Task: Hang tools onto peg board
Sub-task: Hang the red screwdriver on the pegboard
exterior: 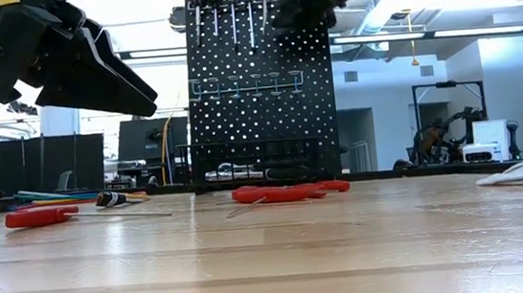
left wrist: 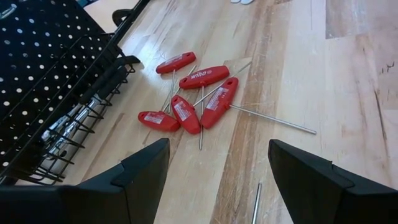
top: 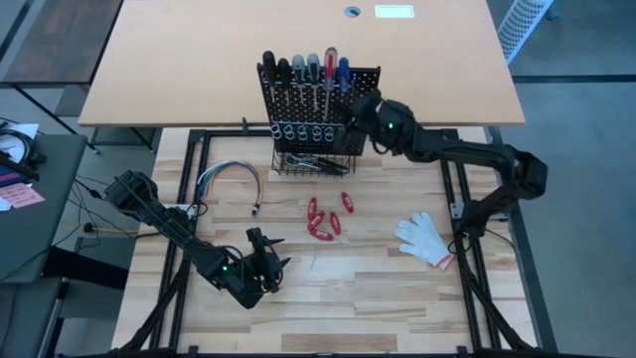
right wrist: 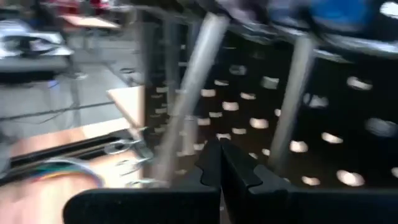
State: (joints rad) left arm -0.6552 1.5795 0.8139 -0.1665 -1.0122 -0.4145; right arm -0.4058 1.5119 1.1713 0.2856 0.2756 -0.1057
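Red-handled tools (top: 323, 217) lie beyond the wide left end effector (top: 266, 261); right end effector (top: 360, 109) closed, empty.

White glove (top: 425, 240), multicoloured wires (top: 229, 177)

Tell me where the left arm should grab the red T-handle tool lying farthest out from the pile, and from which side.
Grip the red handle of that tool, not its thin shaft. It lies flat on the table, so probably come straight down from above, jaws across the handle's narrow width. The left gripper is open, short of the pile.
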